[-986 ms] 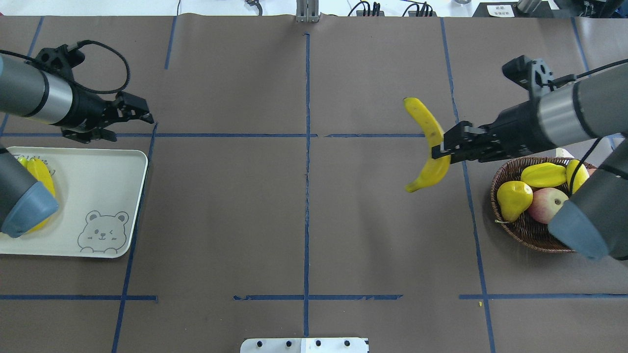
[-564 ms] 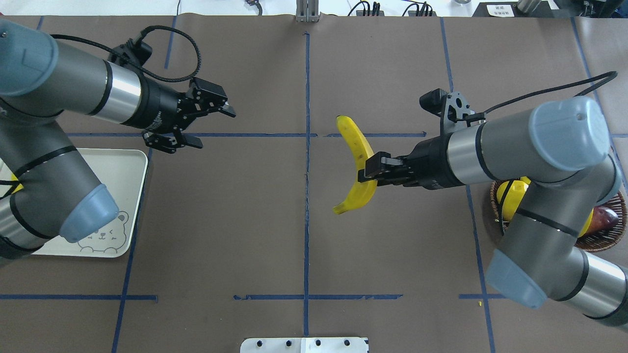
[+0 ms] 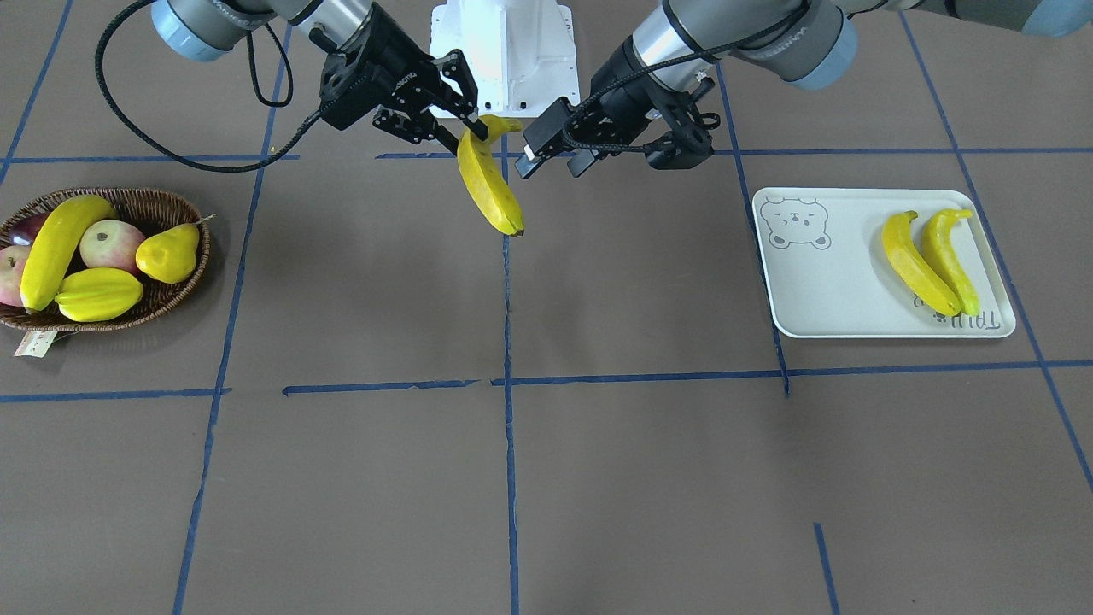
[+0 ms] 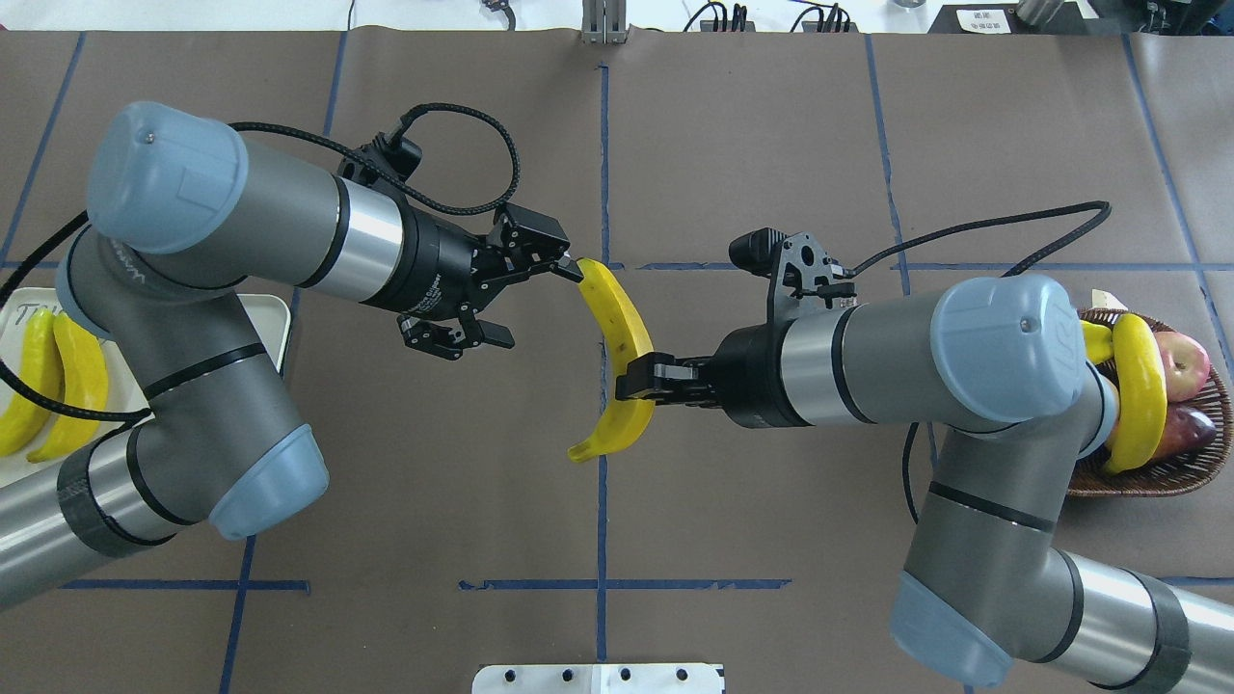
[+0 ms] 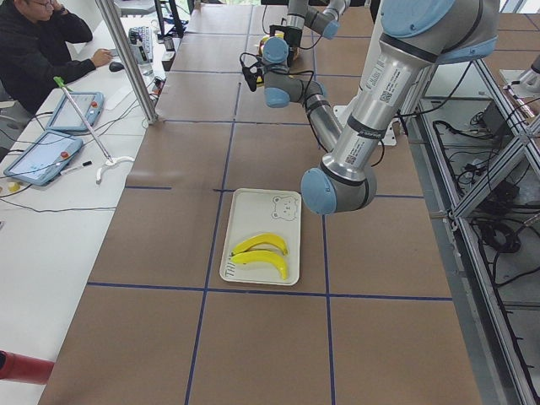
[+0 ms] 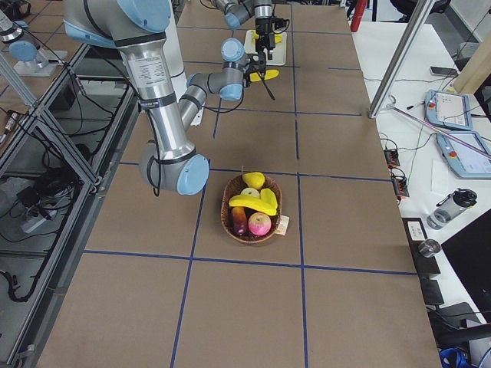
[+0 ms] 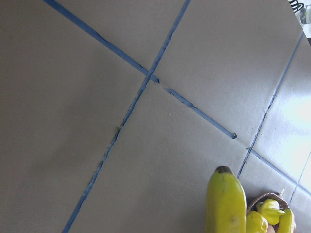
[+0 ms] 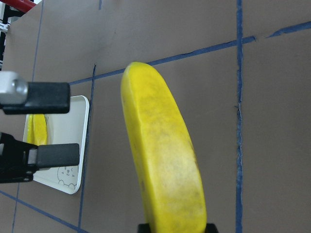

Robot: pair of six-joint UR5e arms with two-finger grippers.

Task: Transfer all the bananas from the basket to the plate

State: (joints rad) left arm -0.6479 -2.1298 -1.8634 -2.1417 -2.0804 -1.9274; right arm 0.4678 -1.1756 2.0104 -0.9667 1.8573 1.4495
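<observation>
Right gripper (image 4: 638,374) is clamped on the middle of one long curved bright-yellow banana (image 4: 615,313), which hangs in the air over the centre of the brown table (image 4: 771,145). Left gripper (image 4: 533,304) has its fingers wide apart and empty, just beside one tip of this banana. Two more bananas (image 3: 918,260) lie on the flat white rectangular plate (image 3: 837,295), and a fourth banana (image 3: 53,249) lies in the dark-brown woven wicker basket (image 3: 184,295).

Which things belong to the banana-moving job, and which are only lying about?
Job: long yellow banana in right gripper; second banana in brown wicker basket; two bananas on white rectangular bear-print plate.
Lying about: squat yellow pear, ridged yellow starfruit, reddish apples, in the basket.
</observation>
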